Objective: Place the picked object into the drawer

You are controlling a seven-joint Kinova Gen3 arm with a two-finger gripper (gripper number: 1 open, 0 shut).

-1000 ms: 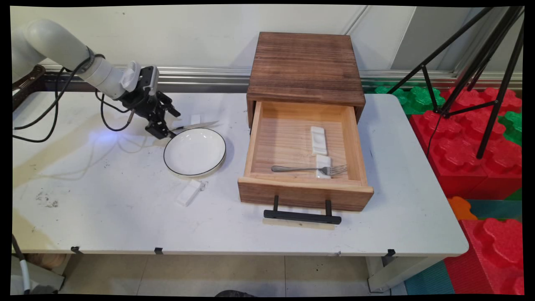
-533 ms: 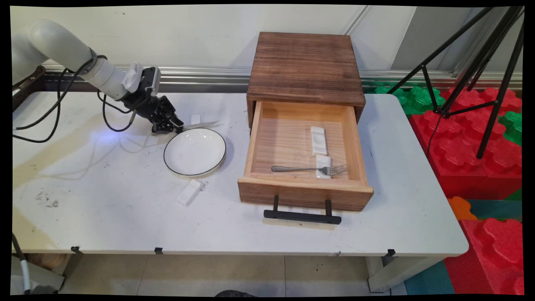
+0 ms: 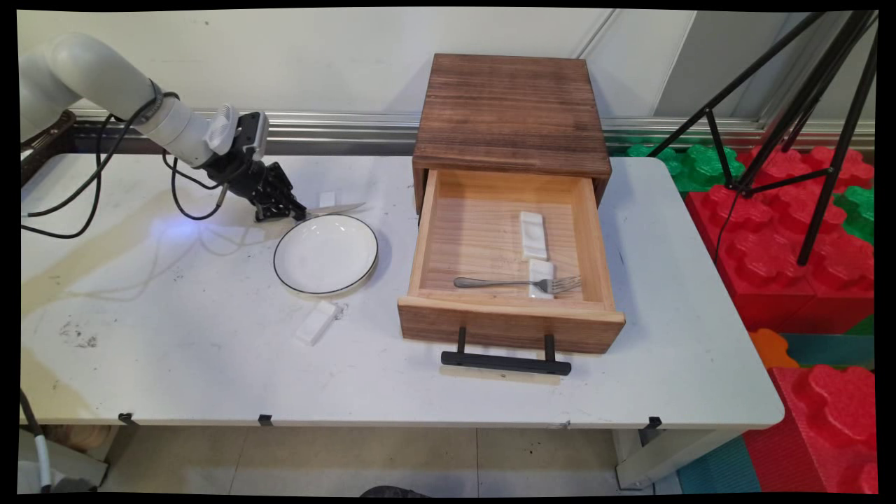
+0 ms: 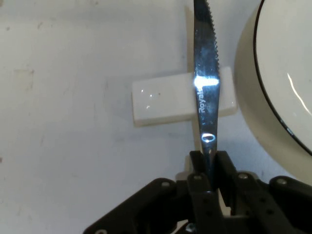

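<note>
Gripper (image 4: 209, 163) clamped on the handle end of a serrated table knife (image 4: 205, 73), fingers (image 4: 196, 163) pressed against both narrow edges. Blade lying across a small white rest (image 4: 161, 97) just behind the white plate (image 3: 325, 253), black-rimmed, on the white table (image 3: 175, 350). In front of the plate, a second white rest (image 3: 315, 323). To the right of the plate, an open wooden drawer (image 3: 507, 318) holding a fork (image 3: 518, 283) with tines on one white rest (image 3: 541, 269), another rest (image 3: 533, 234) just behind it.
</note>
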